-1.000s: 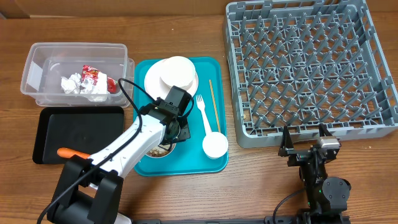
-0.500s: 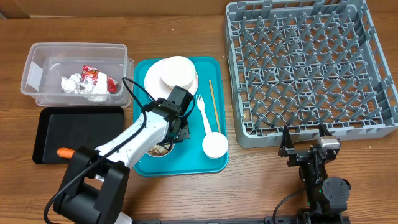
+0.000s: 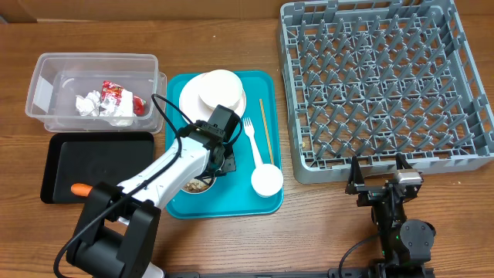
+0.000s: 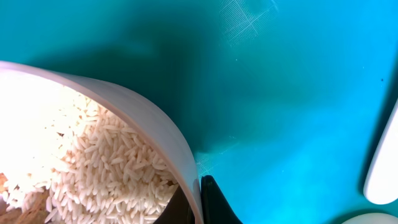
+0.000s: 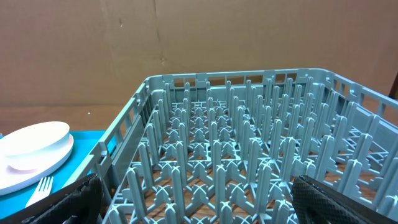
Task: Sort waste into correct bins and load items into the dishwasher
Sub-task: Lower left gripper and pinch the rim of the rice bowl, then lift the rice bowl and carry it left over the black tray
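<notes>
On the teal tray (image 3: 262, 81), my left gripper (image 3: 218, 160) is shut on the rim of a white bowl (image 3: 199, 184) holding beige rice scraps. In the left wrist view its black fingers pinch the bowl's wall (image 4: 143, 118) at the left gripper (image 4: 198, 200), one inside by the rice (image 4: 93, 174) and one outside. The right gripper (image 3: 378, 174) stands open and empty in front of the grey dishwasher rack (image 3: 386, 85). A plate (image 3: 191, 99) bearing a bowl (image 3: 220, 89), a fork (image 3: 252, 139), chopsticks (image 3: 265, 127) and a cup (image 3: 267, 181) lie on the tray.
The clear tub (image 3: 46, 81) at the back left holds a crumpled napkin (image 3: 89, 103) and a red wrapper (image 3: 116, 94). In front of it, the black tray (image 3: 100, 162) carries a carrot (image 3: 81, 188). The right wrist view shows the rack's pegs (image 5: 236, 155).
The left gripper's jaws have closed on the rice bowl's rim, and the left arm has shifted slightly. The right arm has not moved.
</notes>
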Controlling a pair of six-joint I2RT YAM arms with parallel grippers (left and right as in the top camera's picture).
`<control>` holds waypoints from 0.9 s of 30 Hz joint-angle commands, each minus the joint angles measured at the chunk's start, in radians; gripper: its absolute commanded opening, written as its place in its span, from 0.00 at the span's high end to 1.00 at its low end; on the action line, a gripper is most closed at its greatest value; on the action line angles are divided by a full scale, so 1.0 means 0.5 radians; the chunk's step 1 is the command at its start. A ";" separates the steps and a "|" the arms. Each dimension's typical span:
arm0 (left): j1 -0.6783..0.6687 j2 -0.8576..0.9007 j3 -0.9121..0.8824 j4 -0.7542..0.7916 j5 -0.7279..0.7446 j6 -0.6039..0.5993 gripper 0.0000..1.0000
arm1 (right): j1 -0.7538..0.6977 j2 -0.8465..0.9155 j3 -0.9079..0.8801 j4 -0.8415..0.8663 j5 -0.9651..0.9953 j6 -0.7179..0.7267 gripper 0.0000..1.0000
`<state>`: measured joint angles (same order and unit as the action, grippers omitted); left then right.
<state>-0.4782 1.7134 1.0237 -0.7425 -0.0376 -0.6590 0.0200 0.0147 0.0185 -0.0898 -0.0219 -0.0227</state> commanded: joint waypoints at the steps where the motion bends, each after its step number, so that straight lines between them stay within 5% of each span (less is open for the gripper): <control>1: 0.005 0.024 0.054 -0.018 0.077 0.011 0.96 | -0.009 -0.024 -0.021 0.015 -0.004 -0.002 0.00; 27: 0.018 -0.018 0.714 -0.491 -0.277 0.425 0.96 | -0.009 -0.023 -0.021 0.015 -0.004 -0.002 0.00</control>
<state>-0.4770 1.7206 1.3231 -0.9810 -0.1436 -0.5022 0.0200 0.0147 0.0185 -0.0891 -0.0223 -0.0227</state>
